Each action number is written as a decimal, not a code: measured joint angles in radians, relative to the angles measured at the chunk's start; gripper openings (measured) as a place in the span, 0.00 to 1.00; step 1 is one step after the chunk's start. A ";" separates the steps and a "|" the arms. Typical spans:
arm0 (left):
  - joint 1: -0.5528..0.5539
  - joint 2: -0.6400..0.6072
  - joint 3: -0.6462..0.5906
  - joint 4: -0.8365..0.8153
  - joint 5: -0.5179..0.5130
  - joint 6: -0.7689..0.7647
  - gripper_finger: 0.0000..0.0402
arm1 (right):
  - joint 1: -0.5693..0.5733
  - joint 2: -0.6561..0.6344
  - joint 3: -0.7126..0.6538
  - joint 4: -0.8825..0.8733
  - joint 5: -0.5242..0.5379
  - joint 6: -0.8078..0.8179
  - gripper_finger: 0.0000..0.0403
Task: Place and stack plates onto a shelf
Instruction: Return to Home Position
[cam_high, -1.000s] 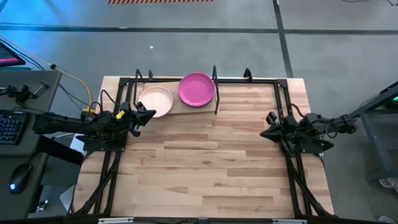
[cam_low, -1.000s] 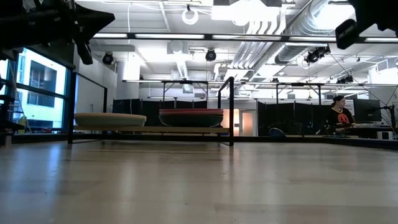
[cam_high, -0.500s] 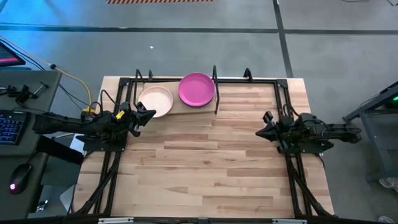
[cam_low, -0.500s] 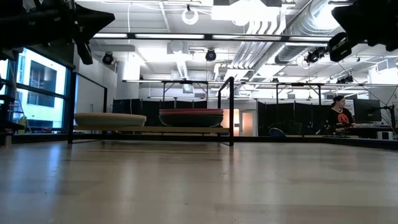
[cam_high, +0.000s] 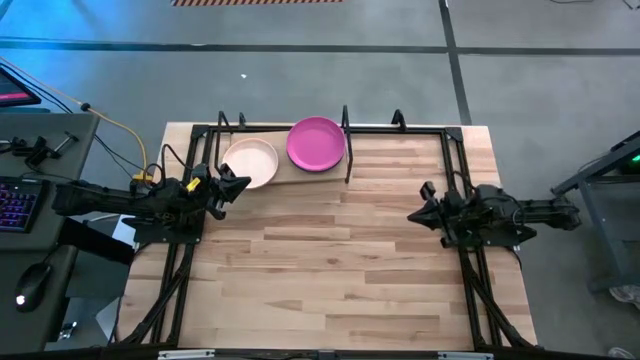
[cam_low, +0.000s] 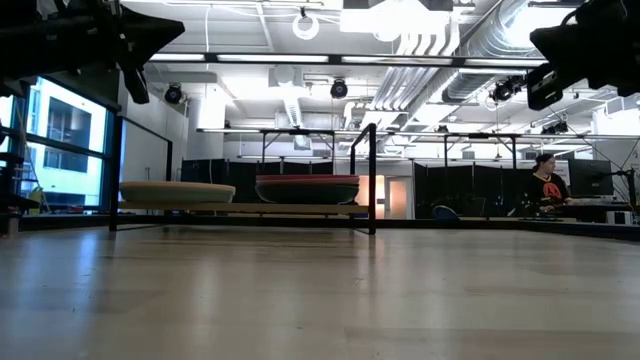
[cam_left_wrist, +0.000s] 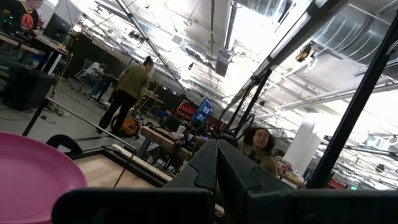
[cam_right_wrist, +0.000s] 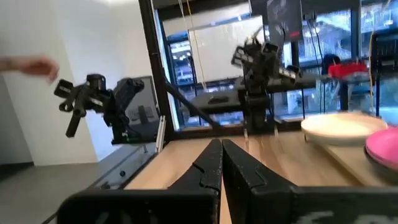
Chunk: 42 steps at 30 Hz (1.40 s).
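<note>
Right gripper (cam_high: 412, 214) closed over wooden tabletop (cam_high: 330, 270), windows beyond

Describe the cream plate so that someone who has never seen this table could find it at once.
Start at the wooden table and find the narrow shelf along its far edge, on the left arm's side. Two plates show there from above; the cream plate is the one at the outer end, pale where its neighbour, the magenta plate, is bright.

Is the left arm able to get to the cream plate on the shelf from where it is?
Probably yes. The left hand sits right beside the cream plate at the left end of the shelf, with nothing lying between them. It is shut, so it would have to open first.
</note>
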<state>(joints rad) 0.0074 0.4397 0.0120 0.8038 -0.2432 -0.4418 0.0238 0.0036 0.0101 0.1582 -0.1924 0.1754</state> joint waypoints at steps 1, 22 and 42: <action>0.000 0.000 0.000 0.000 0.000 0.000 0.00 | 0.000 0.001 0.000 -0.020 0.008 0.009 0.00; 0.000 0.000 0.000 -0.009 -0.002 0.000 0.00 | 0.004 0.004 0.000 -0.124 0.040 0.296 0.00; -0.002 -0.436 0.007 -0.746 0.028 0.016 0.00 | 0.051 0.004 0.000 -0.124 0.041 0.296 0.00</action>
<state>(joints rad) 0.0055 0.0040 0.0191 0.0579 -0.2150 -0.4255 0.0750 0.0074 0.0105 0.0341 -0.1513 0.4717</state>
